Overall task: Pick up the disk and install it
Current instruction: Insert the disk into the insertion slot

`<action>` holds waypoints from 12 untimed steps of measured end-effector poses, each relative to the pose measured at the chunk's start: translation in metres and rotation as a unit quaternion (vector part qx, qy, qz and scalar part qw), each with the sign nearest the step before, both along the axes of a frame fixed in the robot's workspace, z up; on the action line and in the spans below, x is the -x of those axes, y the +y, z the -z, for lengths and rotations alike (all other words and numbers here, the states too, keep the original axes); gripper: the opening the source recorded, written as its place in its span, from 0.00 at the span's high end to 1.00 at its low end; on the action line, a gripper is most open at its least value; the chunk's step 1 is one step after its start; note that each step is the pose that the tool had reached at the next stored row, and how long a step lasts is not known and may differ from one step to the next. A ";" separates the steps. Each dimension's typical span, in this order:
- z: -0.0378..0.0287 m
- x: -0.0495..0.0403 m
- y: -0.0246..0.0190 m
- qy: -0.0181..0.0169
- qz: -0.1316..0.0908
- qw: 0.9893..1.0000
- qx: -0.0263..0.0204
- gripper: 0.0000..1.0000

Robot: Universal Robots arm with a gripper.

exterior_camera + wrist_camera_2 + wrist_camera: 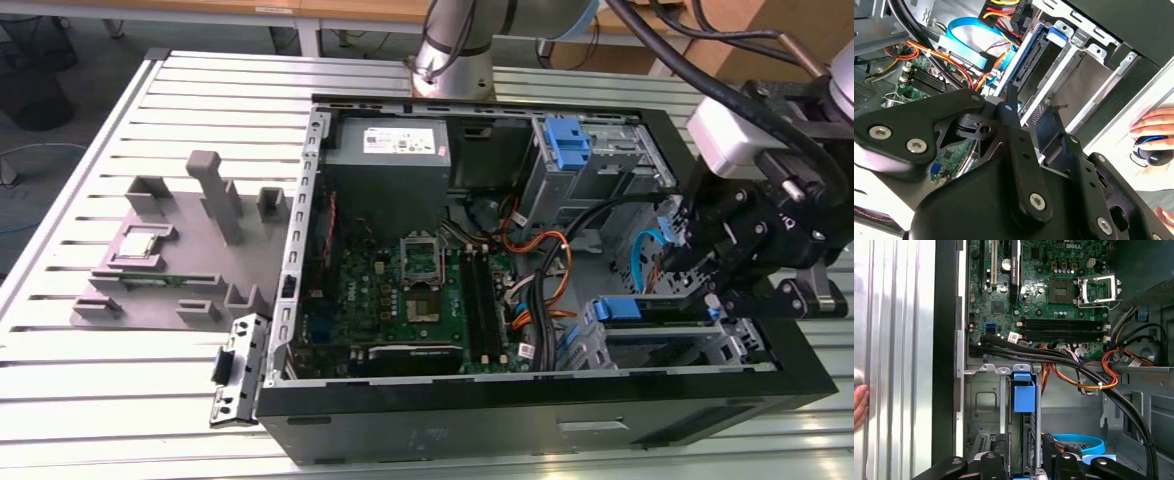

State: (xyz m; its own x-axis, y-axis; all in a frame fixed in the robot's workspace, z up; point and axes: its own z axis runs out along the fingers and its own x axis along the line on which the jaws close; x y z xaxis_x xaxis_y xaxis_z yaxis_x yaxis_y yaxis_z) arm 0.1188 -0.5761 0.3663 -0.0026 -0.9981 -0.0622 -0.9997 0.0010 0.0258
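Observation:
The disk (627, 311) stands on edge in the lower drive cage (727, 345) of the open computer case, at the exterior view's right. Its blue carrier tab (1023, 392) faces the motherboard. In the second wrist view the disk (1026, 60) runs along the cage rails. My gripper (714, 290) hovers just above the disk's far end. It is open, and cage metal shows between its fingers (1010, 107). In the first wrist view the disk's edge (1026, 440) lines up with the gap between the two fingers.
Orange, black and blue cables (561, 260) cross beside the cage. A grey power supply (390, 145) and a second blue bracket (567, 140) sit at the case's back. A grey fixture (174, 250) lies on the slatted table. A person's hand (1154, 135) rests outside the case.

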 end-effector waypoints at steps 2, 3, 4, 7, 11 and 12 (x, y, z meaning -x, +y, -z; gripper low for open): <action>0.0001 0.0000 0.0008 0.000 0.000 1.000 0.000 0.58; 0.0004 0.0000 0.0009 0.000 0.000 1.000 0.000 0.58; -0.0001 0.0000 0.0009 0.000 0.000 1.000 0.000 0.58; -0.0005 0.0000 0.0009 0.000 0.000 1.000 0.000 0.58; -0.0006 0.0000 0.0009 0.000 0.000 1.000 0.000 0.58; -0.0006 0.0000 0.0009 0.000 0.000 1.000 0.000 0.58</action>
State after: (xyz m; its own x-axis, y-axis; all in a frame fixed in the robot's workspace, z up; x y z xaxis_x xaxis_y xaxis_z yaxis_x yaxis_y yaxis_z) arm 0.1188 -0.5753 0.3670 -0.0026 -0.9981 -0.0623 -0.9997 0.0010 0.0258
